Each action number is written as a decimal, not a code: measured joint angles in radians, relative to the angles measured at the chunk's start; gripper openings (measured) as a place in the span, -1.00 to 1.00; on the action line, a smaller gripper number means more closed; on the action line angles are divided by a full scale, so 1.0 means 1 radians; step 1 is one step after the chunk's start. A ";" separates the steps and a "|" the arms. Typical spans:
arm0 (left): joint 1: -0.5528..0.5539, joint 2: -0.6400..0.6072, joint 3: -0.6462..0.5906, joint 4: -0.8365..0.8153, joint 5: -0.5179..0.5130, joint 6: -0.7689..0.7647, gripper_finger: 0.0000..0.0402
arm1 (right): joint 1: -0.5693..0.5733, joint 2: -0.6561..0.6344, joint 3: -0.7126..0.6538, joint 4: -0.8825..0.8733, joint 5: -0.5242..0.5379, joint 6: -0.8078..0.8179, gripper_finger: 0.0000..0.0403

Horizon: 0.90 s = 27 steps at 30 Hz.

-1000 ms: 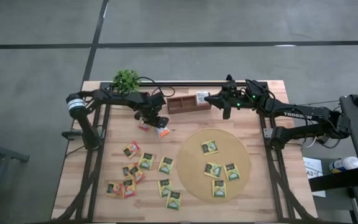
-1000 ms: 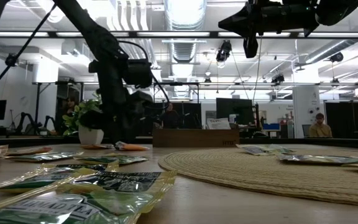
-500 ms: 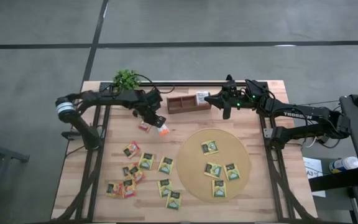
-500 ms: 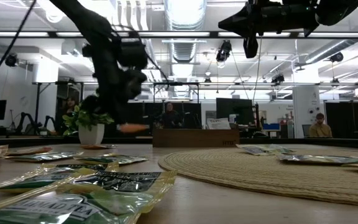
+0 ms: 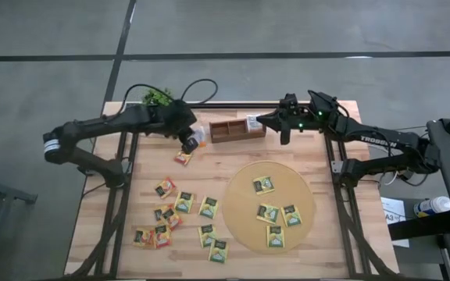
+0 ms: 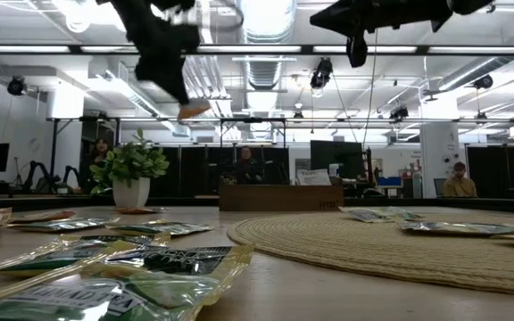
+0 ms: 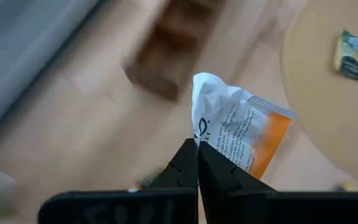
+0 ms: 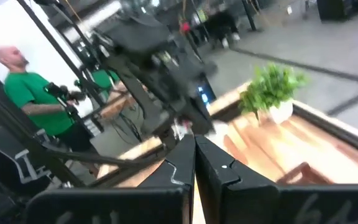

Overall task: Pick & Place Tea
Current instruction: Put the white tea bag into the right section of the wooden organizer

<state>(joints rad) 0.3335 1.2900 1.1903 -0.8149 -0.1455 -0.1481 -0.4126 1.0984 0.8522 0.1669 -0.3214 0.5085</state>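
The left gripper (image 6: 184, 100) hangs high above the tabletop (image 6: 266, 285), pinching an orange tea sachet (image 6: 194, 110). The right gripper (image 6: 357, 53) hovers closed near the top. Green tea sachets (image 6: 150, 260) lie in front beside the woven mat (image 6: 400, 245), with a potted plant (image 6: 131, 174) and wooden tray (image 6: 280, 196) behind

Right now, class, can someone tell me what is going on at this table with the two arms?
The left gripper is shut on a white and orange paper tea sachet and holds it in the air, beside the brown wooden three-slot tray at the far edge. The right gripper hangs shut at the tray's other end, holding nothing. Four yellow-green sachets lie on the round tan woven mat, and a scatter of other sachets lies on the bare wooden table.
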 joint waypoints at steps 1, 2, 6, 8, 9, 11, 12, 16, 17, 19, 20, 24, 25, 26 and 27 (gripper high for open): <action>-0.019 0.001 0.023 -0.007 -0.047 0.042 -1.00 | 0.000 0.007 0.025 -0.057 -0.001 0.000 -0.93; -0.037 0.004 0.044 -0.008 -0.089 0.080 -1.00 | -0.001 0.017 0.052 -0.119 -0.001 -0.003 -0.91; -0.089 0.029 0.125 -0.007 -0.196 0.167 -1.00 | 0.000 0.070 0.180 -0.349 -0.001 -0.008 -0.69; -0.100 0.046 0.153 -0.011 -0.219 0.186 -1.00 | 0.000 0.103 0.233 -0.395 -0.001 -0.029 -0.53; -0.103 0.056 0.168 -0.014 -0.227 0.192 -1.00 | 0.000 0.118 0.257 -0.406 -0.001 -0.037 -0.45; -0.111 0.075 0.192 -0.016 -0.238 0.193 -1.00 | 0.000 0.151 0.306 -0.406 -0.001 -0.038 -0.29; -0.117 0.083 0.203 -0.018 -0.252 0.195 -1.00 | 0.000 0.167 0.329 -0.407 -0.001 -0.038 -0.21; -0.143 0.119 0.239 -0.022 -0.280 0.224 -1.00 | 0.000 0.239 0.410 -0.466 0.007 -0.068 0.09; -0.152 0.129 0.250 -0.023 -0.287 0.231 -1.00 | 0.000 0.260 0.428 -0.483 0.007 -0.073 0.16; -0.169 0.145 0.274 -0.021 -0.311 0.250 -1.00 | 0.000 0.302 0.463 -0.487 0.006 -0.097 0.28; -0.178 0.155 0.287 -0.021 -0.323 0.263 -1.00 | 0.000 0.321 0.481 -0.487 0.006 -0.110 0.33; -0.212 0.193 0.343 -0.020 -0.389 0.305 -1.00 | 0.002 0.392 0.548 -0.503 -0.002 -0.125 0.46; -0.217 0.201 0.357 -0.018 -0.391 0.308 -1.00 | 0.002 0.408 0.562 -0.510 -0.009 -0.126 0.48; -0.222 0.208 0.371 -0.017 -0.391 0.309 -1.00 | 0.002 0.424 0.575 -0.511 -0.019 -0.127 0.48; -0.224 0.214 0.383 -0.017 -0.391 0.309 -1.00 | 0.002 0.439 0.588 -0.509 -0.024 -0.127 0.48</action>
<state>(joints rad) 0.1094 1.5035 1.5732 -0.8318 -0.5369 0.1608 -0.4103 1.5377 1.4402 -0.3425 -0.3459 0.3813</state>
